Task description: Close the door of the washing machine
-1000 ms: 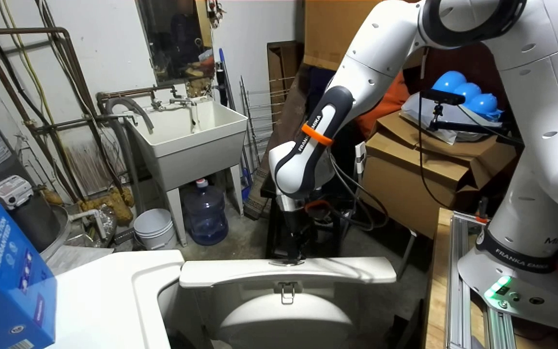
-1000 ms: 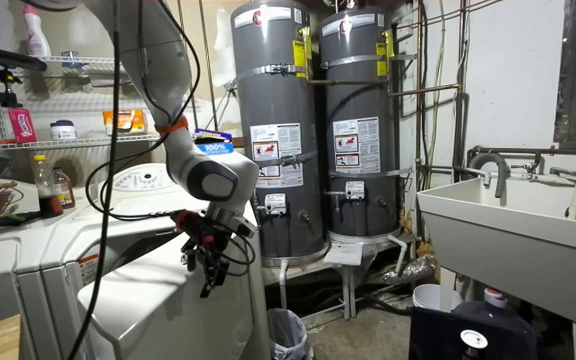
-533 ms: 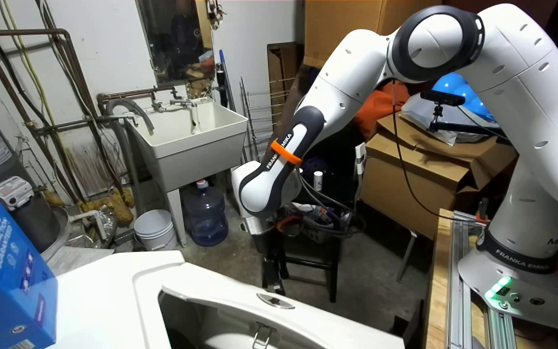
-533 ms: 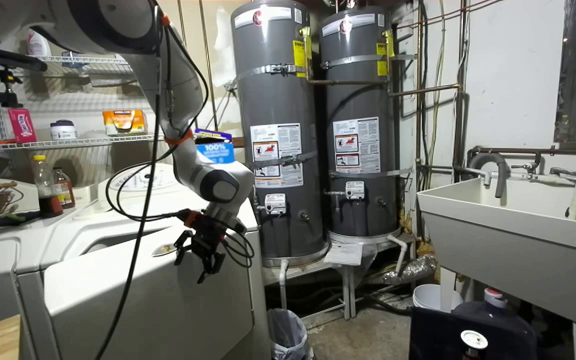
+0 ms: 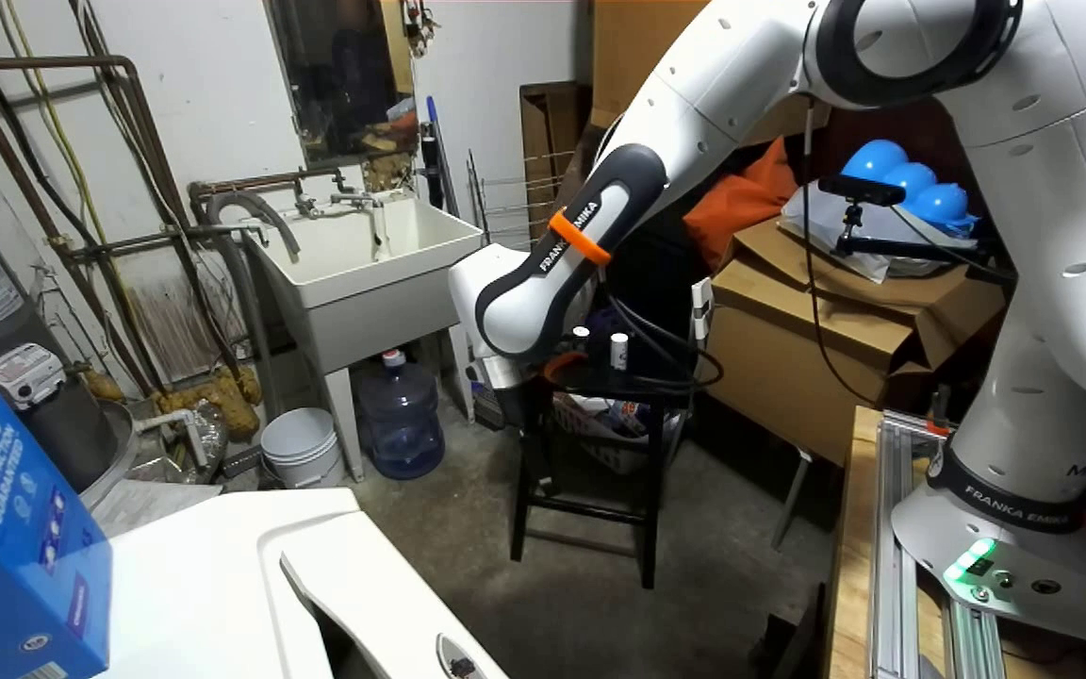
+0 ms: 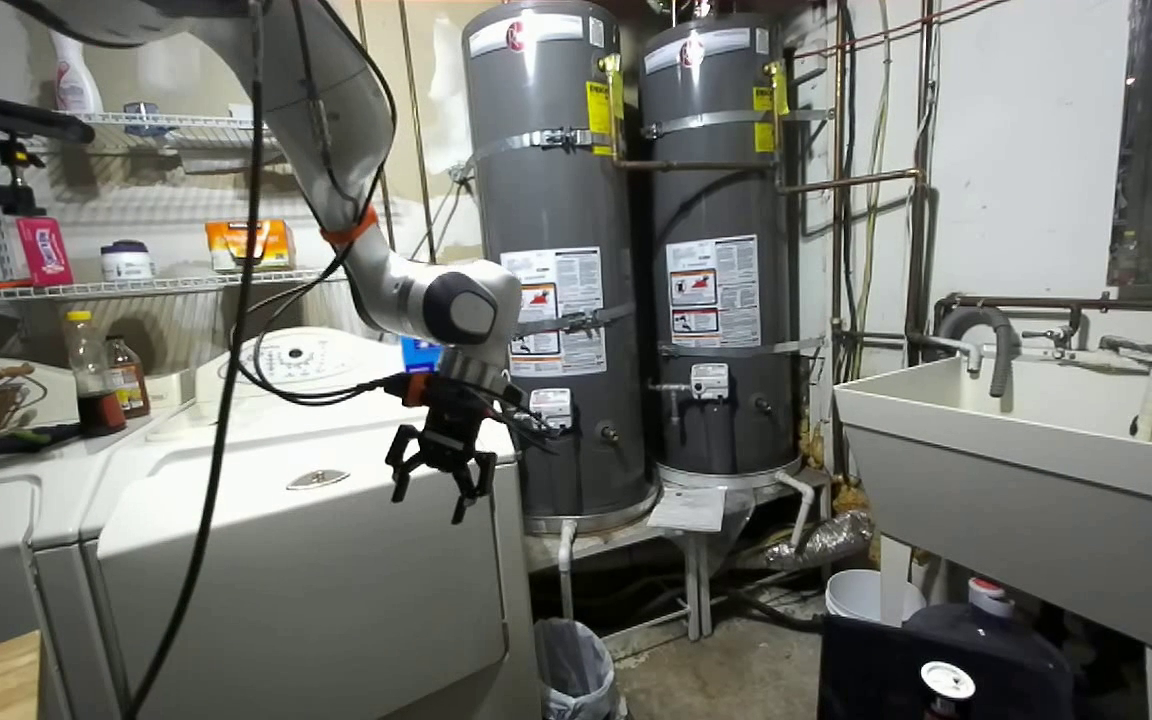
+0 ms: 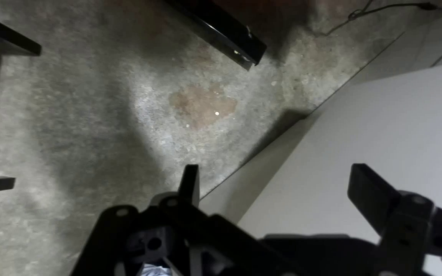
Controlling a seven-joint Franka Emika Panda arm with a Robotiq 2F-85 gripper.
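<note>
Counting one gripper (image 6: pixel 430 507) with two fingers (image 7: pixel 370 193) held apart, near one slightly ajar door (image 6: pixel 306 610) on one washing machine (image 5: pixel 204 575), two grey tanks (image 6: pixel 551 215) and one sink (image 5: pixel 383 325).

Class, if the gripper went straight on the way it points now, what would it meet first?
Most likely the floor: the gripper points down, in front of the door, though depth is unclear and it might graze the door first.

white wall (image 5: pixel 194 85), dark glass pane (image 5: pixel 326 85) | stained concrete floor (image 7: pixel 148 126) | black stool (image 5: pixel 590 510), wire shelves (image 6: pixel 166 285) | utility sink (image 5: pixel 392 316) | two water heaters (image 6: pixel 551 210)
</note>
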